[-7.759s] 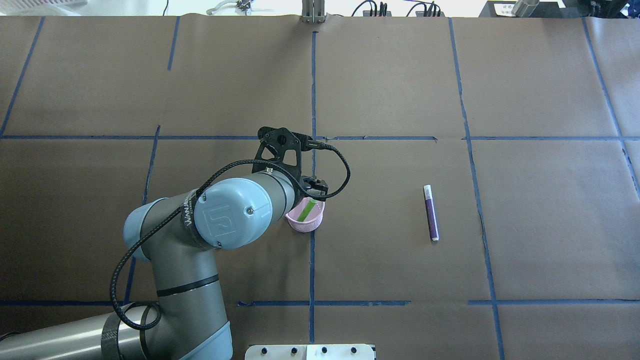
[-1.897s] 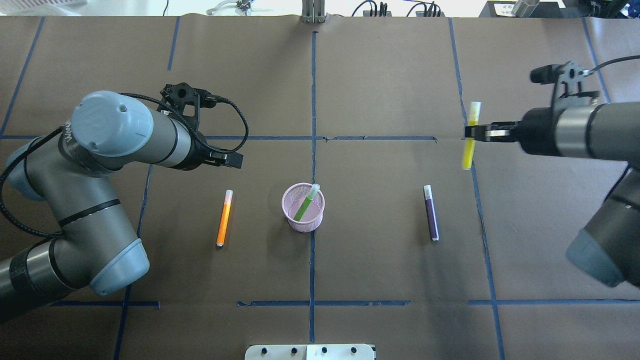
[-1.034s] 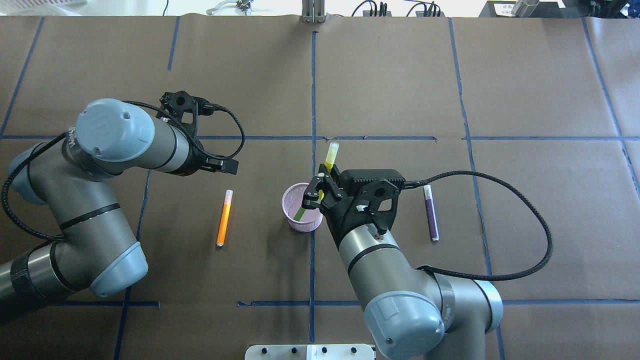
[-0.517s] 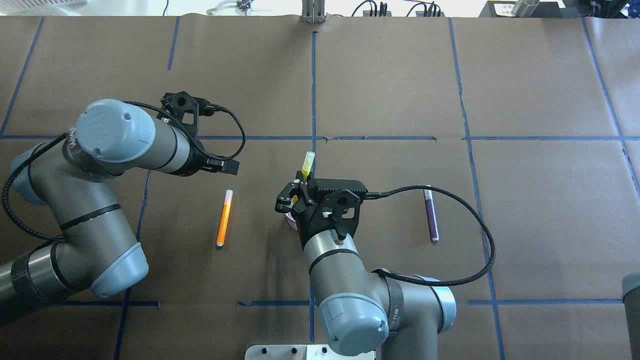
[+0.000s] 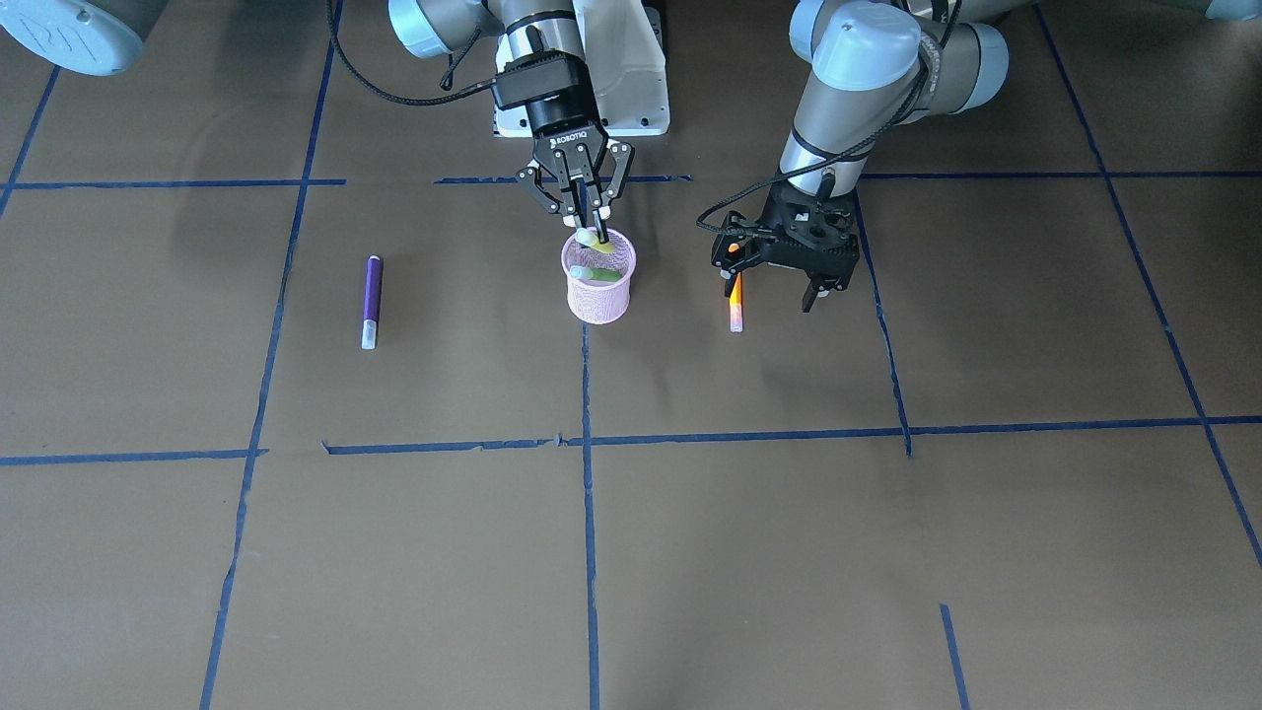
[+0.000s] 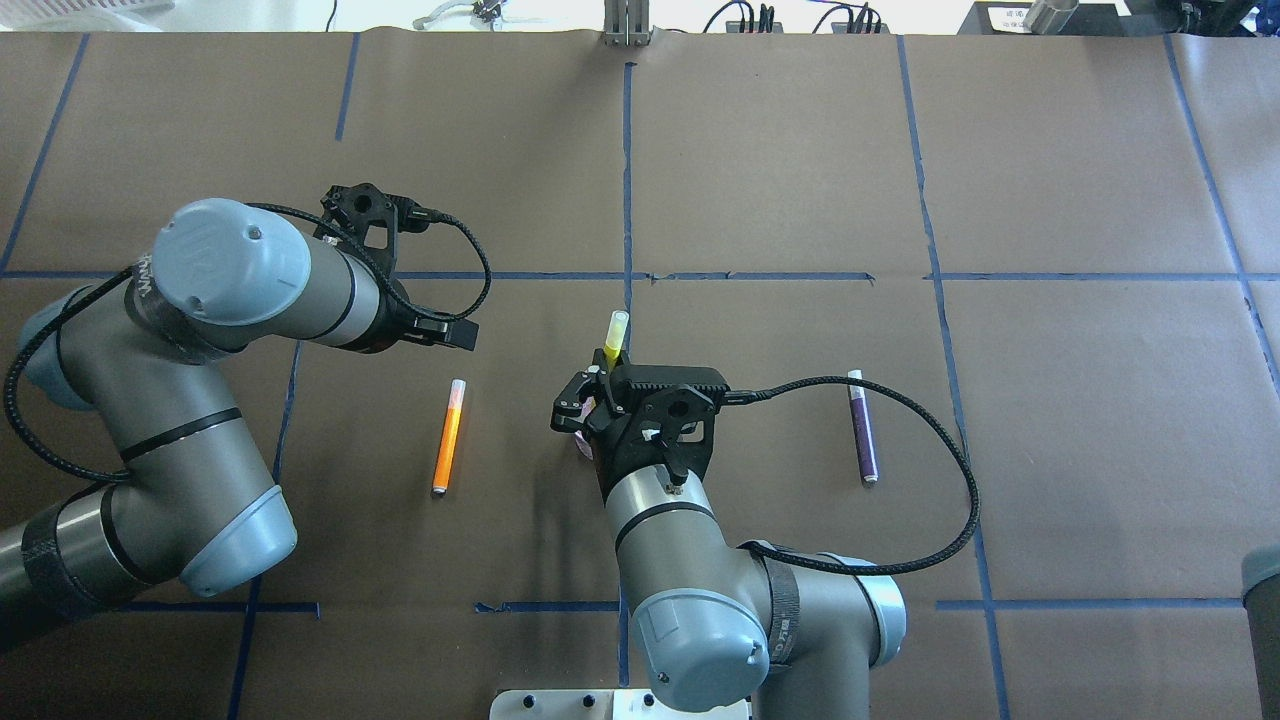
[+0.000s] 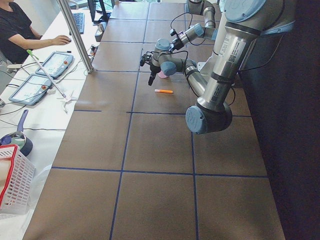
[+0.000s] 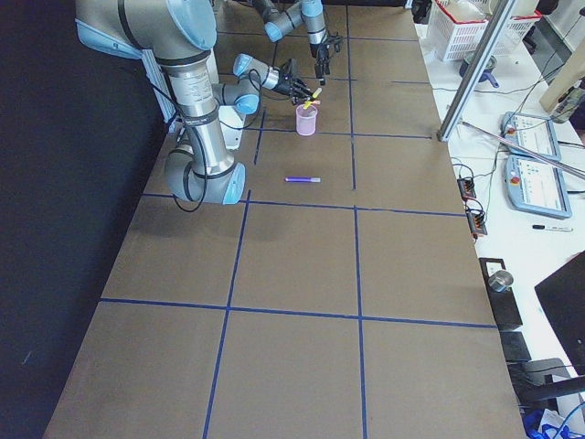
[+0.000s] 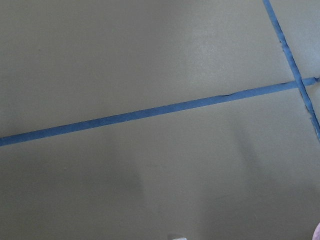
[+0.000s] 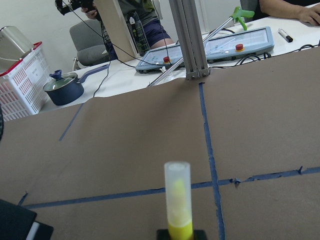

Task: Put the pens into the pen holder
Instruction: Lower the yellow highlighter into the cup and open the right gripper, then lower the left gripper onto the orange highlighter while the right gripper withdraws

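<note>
The right gripper (image 5: 592, 219) is closed down to a narrow gap on a yellow pen (image 6: 614, 338), which is pinched at mid-length between the fingertips. The pen is tilted, with its pale capped end pointed up and away from the wrist. The pen holder (image 5: 598, 296) is seen directly beneath these fingertips. A green pen (image 5: 601, 274) is leaned inside it. Whether the yellow pen's lower end is inside the rim cannot be told. The purple pen (image 5: 372, 296) is laid flat well apart from this gripper, on the robot's right of it. The left gripper (image 5: 771, 281) is spread wide and nothing is held. The orange pen (image 6: 448, 437) is laid close beneath it, untouched.
</note>
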